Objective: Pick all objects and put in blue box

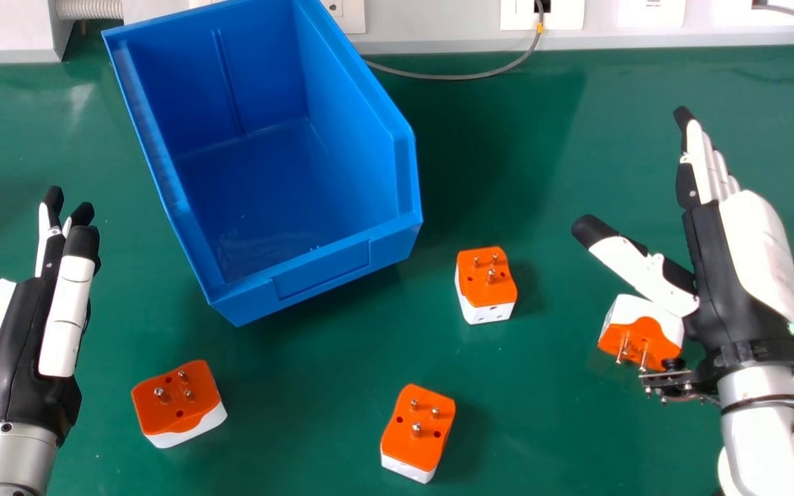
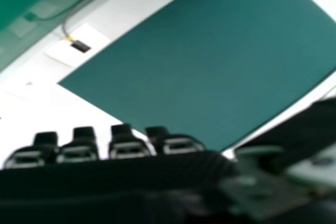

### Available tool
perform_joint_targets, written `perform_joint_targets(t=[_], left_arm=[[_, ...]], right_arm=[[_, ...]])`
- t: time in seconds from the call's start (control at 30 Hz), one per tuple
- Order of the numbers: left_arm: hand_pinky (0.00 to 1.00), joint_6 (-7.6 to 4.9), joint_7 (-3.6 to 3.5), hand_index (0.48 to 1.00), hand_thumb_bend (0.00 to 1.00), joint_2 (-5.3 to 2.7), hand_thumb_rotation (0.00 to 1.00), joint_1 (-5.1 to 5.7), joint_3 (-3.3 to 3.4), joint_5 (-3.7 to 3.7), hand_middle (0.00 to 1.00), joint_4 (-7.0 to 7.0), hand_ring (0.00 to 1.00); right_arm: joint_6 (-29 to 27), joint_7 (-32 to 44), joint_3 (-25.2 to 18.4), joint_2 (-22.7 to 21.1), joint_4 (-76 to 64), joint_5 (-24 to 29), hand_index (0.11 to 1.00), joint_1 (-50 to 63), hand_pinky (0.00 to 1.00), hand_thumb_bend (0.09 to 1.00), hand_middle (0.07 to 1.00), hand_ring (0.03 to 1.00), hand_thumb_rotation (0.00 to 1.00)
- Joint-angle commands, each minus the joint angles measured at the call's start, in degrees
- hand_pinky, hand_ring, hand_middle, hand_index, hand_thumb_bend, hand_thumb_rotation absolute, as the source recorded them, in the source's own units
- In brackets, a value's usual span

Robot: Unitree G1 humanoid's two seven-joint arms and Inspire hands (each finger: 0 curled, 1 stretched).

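Observation:
In the head view my left hand (image 1: 66,303) is at the left with straight fingers, left of an orange and white adapter (image 1: 178,399). My right hand (image 1: 728,269) is at the right, open with its thumb spread; in the right hand view the right hand (image 2: 126,148) shows its fingertips. An adapter (image 1: 639,331) lies partly hidden under its thumb and wrist. Another adapter (image 1: 485,282) sits right of the blue box (image 1: 321,272), and one more (image 1: 418,430) lies near the front. The box stands tilted to the view, its visible floor bare.
Behind the box runs a pale strip with sockets (image 1: 542,14). A grey cable (image 1: 466,74) hangs from it onto the green table (image 1: 300,441). A small camera bracket (image 1: 673,382) is fixed at my right wrist, close to the partly hidden adapter.

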Motion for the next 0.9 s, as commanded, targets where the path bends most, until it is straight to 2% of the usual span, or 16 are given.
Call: perform_joint_targets(t=[0.0, 0.17, 0.3, 0.53, 0.63, 0.7, 0.87], left_arm=[[1.00, 0.29, 0.06, 1.000, 0.77, 0.43, 1.00, 0.20, 0.28, -0.67, 1.00, -1.65, 1.00], [1.00, 0.80, 0.17, 1.000, 0.77, 0.30, 1.00, 0.54, 0.24, -0.63, 1.00, -2.69, 1.00], [1.00, 0.87, 0.13, 1.000, 0.77, 0.30, 1.00, 0.35, 0.22, -0.65, 1.00, -2.44, 1.00], [1.00, 1.09, 0.17, 1.000, 0.77, 0.16, 1.00, 0.52, 0.12, -0.62, 1.00, -2.80, 1.00], [1.00, 1.00, 0.34, 1.000, 0.77, 0.23, 1.00, 0.18, 0.07, -0.36, 1.00, -2.60, 1.00], [1.00, 0.89, 0.35, 1.000, 0.77, 0.25, 1.00, 0.30, 0.08, -0.33, 1.00, -2.81, 1.00], [1.00, 0.55, 0.27, 1.000, 0.77, 0.39, 1.00, 0.20, 0.08, -0.21, 1.00, -2.34, 1.00]], right_arm=[[2.2, 2.2, -0.3, -1.3, -2.6, -0.5, 1.000, 0.5, 1.00, 0.632, 1.000, 1.000, 0.93], [11.7, 10.2, -0.3, -2.5, -11.0, -1.8, 1.000, 3.7, 1.00, 0.664, 1.000, 1.000, 0.88], [16.8, 13.6, -0.2, -2.9, -14.5, -3.3, 1.000, 4.2, 1.00, 0.708, 1.000, 1.000, 0.79], [18.2, 13.1, 1.3, -3.2, -12.0, -5.3, 1.000, 3.8, 1.00, 0.768, 1.000, 1.000, 0.73], [17.8, 11.8, 2.4, -3.3, -8.5, -6.2, 1.000, 3.1, 1.00, 0.776, 1.000, 1.000, 0.72], [18.1, 11.3, 3.2, -3.5, -7.1, -7.2, 1.000, 3.1, 1.00, 0.783, 1.000, 1.000, 0.73], [19.4, 12.0, 3.8, -3.7, -6.8, -8.0, 1.000, 3.2, 1.00, 0.806, 1.000, 1.000, 0.74]])
